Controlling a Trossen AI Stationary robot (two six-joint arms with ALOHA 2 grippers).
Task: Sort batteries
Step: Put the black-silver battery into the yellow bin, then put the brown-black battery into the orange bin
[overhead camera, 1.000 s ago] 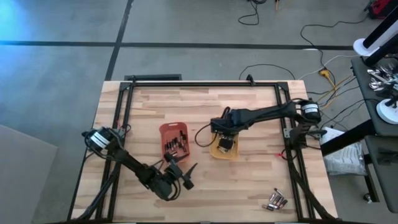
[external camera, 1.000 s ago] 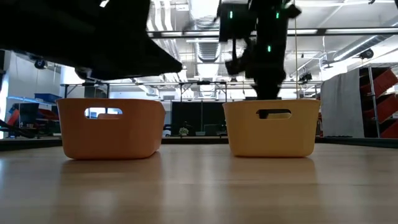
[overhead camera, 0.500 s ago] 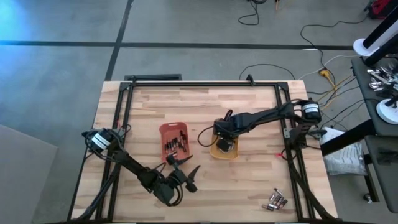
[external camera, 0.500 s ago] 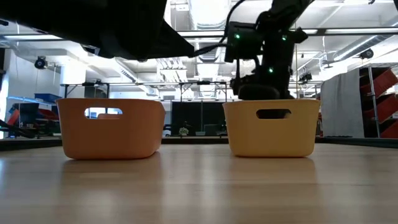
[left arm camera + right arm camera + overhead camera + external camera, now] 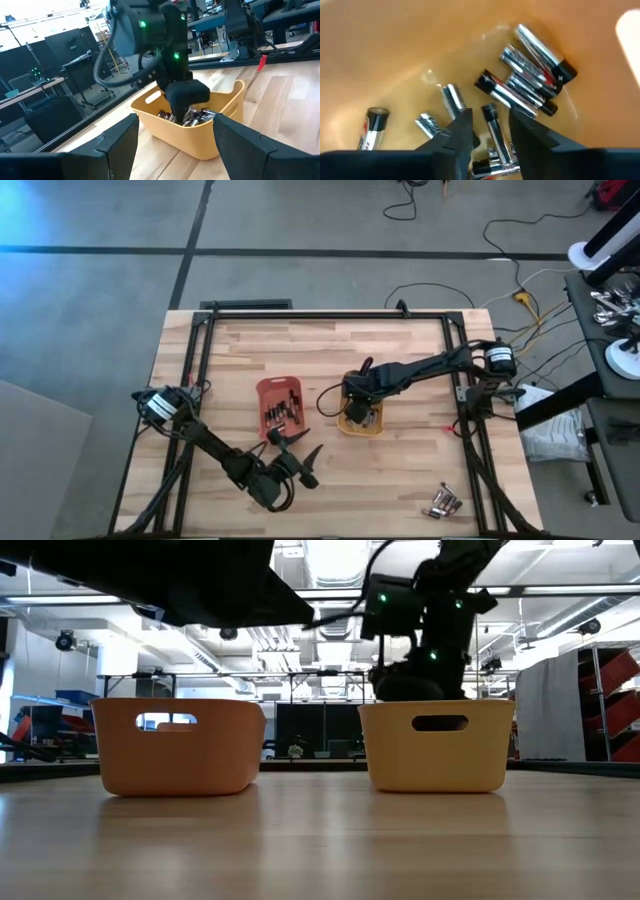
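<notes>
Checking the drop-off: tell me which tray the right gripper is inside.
The yellow tray. The right gripper is down inside it, open over silvery batteries; the orange tray has no gripper in it.

The wooden desk [image 5: 400,470] carries an orange tray [image 5: 281,407] left of centre, a yellow tray [image 5: 359,418] beside it (slightly apart), and loose batteries [image 5: 444,502] near-right.

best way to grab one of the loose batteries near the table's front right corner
Take the batteries one at a time, across the middle of the round body, from straight above. They lie flat in a tight cluster on the table, so start with an outer cell, jaws set across its length.
</notes>
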